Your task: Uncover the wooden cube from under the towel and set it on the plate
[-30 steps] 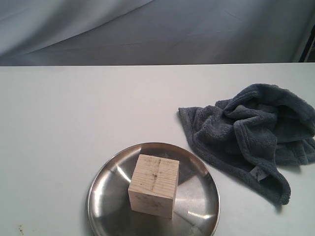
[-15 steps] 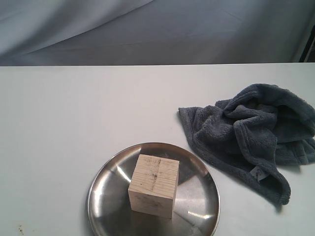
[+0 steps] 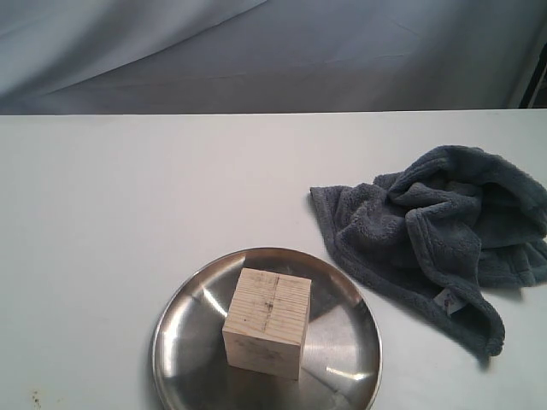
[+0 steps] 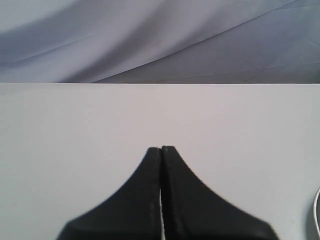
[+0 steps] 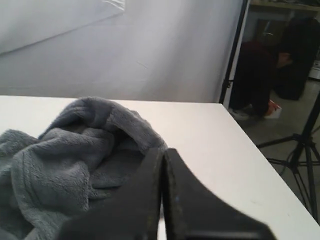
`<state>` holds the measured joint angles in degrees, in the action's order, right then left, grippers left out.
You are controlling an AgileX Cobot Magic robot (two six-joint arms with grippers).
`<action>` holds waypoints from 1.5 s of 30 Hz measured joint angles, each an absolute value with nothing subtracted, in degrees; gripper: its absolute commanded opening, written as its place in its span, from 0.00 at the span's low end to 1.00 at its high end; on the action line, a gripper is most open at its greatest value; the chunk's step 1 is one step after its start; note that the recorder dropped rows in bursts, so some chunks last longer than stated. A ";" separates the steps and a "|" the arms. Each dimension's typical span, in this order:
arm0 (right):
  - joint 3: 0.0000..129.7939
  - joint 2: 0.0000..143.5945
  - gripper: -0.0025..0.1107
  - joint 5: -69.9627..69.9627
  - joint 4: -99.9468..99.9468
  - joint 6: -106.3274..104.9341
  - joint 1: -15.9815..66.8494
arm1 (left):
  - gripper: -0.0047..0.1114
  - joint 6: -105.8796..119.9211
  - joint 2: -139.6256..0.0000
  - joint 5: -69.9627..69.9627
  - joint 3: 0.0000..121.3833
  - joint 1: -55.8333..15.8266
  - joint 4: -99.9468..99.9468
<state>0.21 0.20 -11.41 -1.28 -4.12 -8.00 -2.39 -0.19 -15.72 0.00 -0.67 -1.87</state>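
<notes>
The wooden cube (image 3: 267,322) stands upright on the shiny steel plate (image 3: 184,337) near the table's front edge, uncovered. The dark grey towel (image 3: 436,229) lies crumpled to the right of the plate, its white tag showing at the lower edge. The right wrist view shows the towel (image 5: 60,160) close in front of my right gripper (image 5: 162,150), which is shut with nothing in it. My left gripper (image 4: 161,148) is shut and empty over bare white table. Neither gripper shows in the exterior view.
The white table (image 3: 128,196) stretches behind and left of the plate. A grey cloth backdrop (image 3: 273,51) hangs behind it. Past the table's right edge stand a black pole (image 5: 235,50) and tripod legs (image 5: 305,145).
</notes>
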 measured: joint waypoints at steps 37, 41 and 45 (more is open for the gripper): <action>0.21 0.20 0.02 -19.67 -2.30 -8.78 -7.95 | 0.04 -2.39 -0.19 -15.62 0.00 -0.67 -1.87; 0.21 0.20 0.02 -19.67 -4.38 -8.78 -7.95 | 0.04 -2.39 -0.19 -15.62 0.00 -0.67 -1.87; 0.21 0.20 0.02 -19.67 -4.71 -8.78 -7.84 | 0.04 -2.39 -0.19 -15.62 0.00 -0.67 -1.87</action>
